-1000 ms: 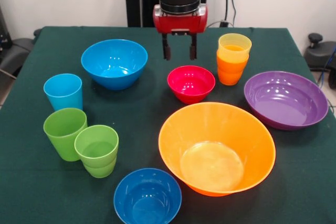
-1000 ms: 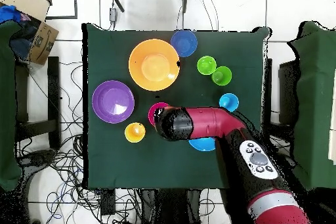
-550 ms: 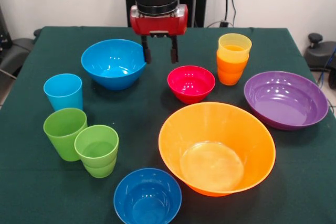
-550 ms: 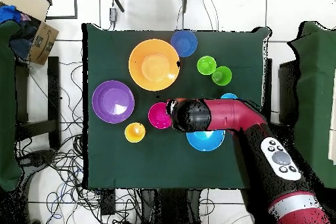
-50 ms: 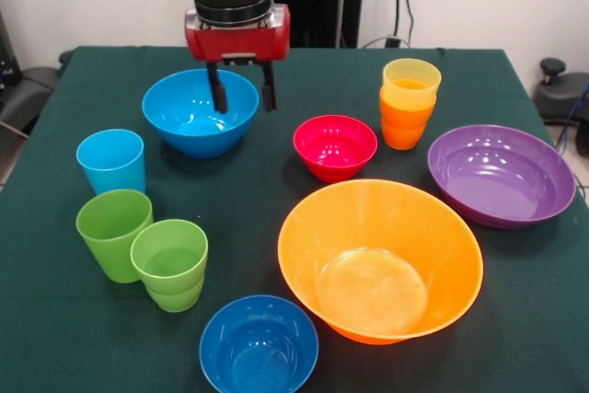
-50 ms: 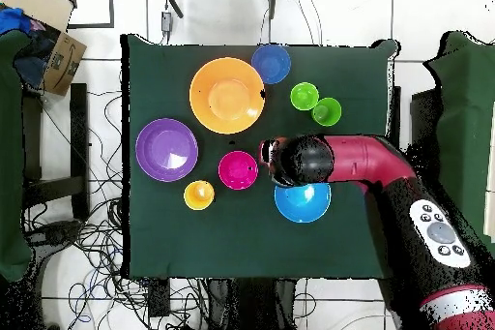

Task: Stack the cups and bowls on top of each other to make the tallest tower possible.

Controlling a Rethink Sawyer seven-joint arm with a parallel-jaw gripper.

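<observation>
The gripper (image 5: pixel 243 91) has been carried sideways since the earlier frames, from above the gap beside the small red bowl (image 5: pixel 335 145) to the right-hand rim of the larger blue bowl (image 5: pixel 200 110); in the front view one of its fingers (image 5: pixel 220 91) is seen in front of that bowl's interior and the other just outside the rim; the fingers are spread apart and nothing is held between them. No cup or bowl has been displaced in that interval.

The tower (image 5: pixel 409 103) consists so far of the yellow cup (image 5: pixel 411 80) nested in the orange cup (image 5: pixel 405 124); it stands on the green counter (image 5: pixel 276 200) between the small red bowl and the wide purple bowl (image 5: pixel 501 174). The large orange bowl (image 5: pixel 380 260) and the smaller blue bowl (image 5: pixel 259 345) are set at the near edge; the light blue cup (image 5: pixel 111 160), the plain lime green cup (image 5: pixel 113 233) and the stepped green cup (image 5: pixel 170 264) are grouped at the left.

In the overhead view the arm (image 6: pixel 358 161) is laid across the counter and covers the light blue cup and the fingers, which are shown only in the front view; the nesting of the tower (image 6: pixel 199 195) is likewise legible only from the front, a single yellow disc being presented from above.
</observation>
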